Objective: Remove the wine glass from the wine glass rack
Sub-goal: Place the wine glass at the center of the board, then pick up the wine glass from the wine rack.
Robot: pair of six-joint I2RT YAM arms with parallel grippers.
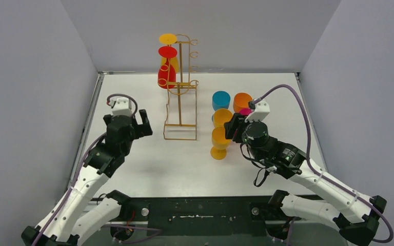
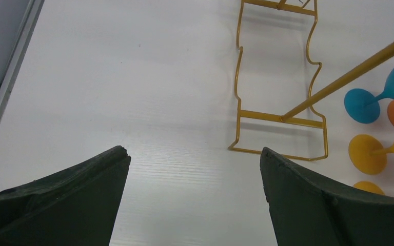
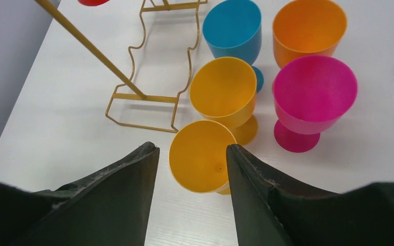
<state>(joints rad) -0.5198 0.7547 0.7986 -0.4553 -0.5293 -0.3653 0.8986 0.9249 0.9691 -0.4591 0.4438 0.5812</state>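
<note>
The gold wire wine glass rack [image 1: 181, 102] stands at the table's middle back. A red wine glass [image 1: 166, 76] and a yellow wine glass [image 1: 168, 39] hang on its left side. My left gripper [image 1: 142, 123] is open and empty, left of the rack's base; the left wrist view shows the base [image 2: 279, 118] ahead of the open gripper [image 2: 194, 151]. My right gripper [image 1: 234, 128] is open beside the nearest yellow glass [image 1: 219, 139]. In the right wrist view that glass [image 3: 200, 156] sits just beyond the gripper [image 3: 191, 149].
Right of the rack stand several glasses: blue [image 1: 221, 100], orange [image 1: 242, 101], magenta [image 1: 245, 111] and another yellow [image 1: 222, 117]. They show in the right wrist view too: blue [image 3: 233, 28], orange [image 3: 308, 28], magenta [image 3: 313, 92]. Grey walls close three sides.
</note>
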